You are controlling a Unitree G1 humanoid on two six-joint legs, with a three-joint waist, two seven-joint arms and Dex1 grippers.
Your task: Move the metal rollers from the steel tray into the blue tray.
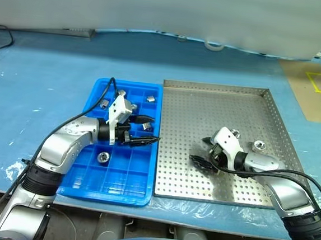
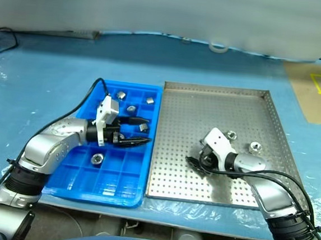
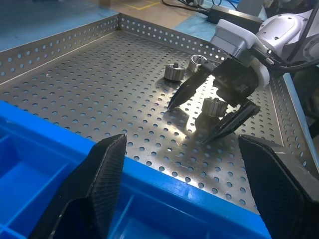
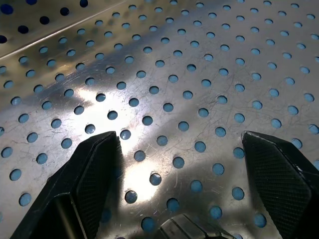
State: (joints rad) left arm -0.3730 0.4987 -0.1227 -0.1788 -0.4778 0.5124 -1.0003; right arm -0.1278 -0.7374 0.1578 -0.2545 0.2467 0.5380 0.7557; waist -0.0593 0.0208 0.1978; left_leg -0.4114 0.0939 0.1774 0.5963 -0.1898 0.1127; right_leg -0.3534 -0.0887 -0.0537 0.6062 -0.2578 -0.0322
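Left eye view: my left gripper (image 1: 149, 129) hangs open over the blue tray (image 1: 85, 181), which holds several metal rollers (image 1: 103, 157). My right gripper (image 1: 200, 150) spreads empty above the steel tray (image 1: 178, 105); remaining rollers lie toward its right edge.

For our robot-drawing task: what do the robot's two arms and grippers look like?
Both arms are silver-grey metal with black ribbed bands. Each wrist has a white block, and a thin black cable loops along each arm. The left gripper and right gripper each have two black, pointed fingers with textured inner pads.
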